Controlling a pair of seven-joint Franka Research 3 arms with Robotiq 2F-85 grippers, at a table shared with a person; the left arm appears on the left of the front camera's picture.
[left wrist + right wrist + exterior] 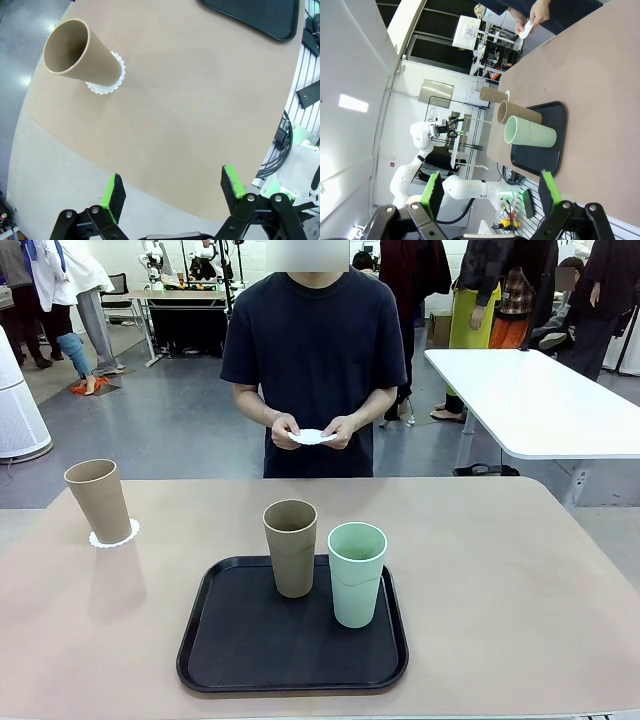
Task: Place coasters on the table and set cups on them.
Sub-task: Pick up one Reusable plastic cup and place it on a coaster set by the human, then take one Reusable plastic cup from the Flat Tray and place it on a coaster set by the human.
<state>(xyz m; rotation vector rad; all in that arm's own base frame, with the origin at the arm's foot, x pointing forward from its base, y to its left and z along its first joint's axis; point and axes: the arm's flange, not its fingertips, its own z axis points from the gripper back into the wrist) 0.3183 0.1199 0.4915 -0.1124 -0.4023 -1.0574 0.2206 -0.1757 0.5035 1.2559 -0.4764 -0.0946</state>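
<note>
On the table's [520,590] far left a tan cup [99,500] stands upright on a white lacy coaster [114,535]. A second tan cup [291,547] and a mint green cup [357,573] stand side by side on the black tray [250,650]. The person across the table holds a white coaster [312,437] in both hands, above the far edge. My left gripper [172,192] hangs open and empty over the table's edge, well short of the tan cup [80,55] and its coaster [105,87]. My right gripper [490,192] is open and empty, off the table's side, looking at the mint cup [530,134].
The tray [555,145] lies near the table's front middle, and its corner [255,17] also shows in the left wrist view. Bare tabletop spreads to the right of the tray. A white-topped table [540,400] stands behind at the right.
</note>
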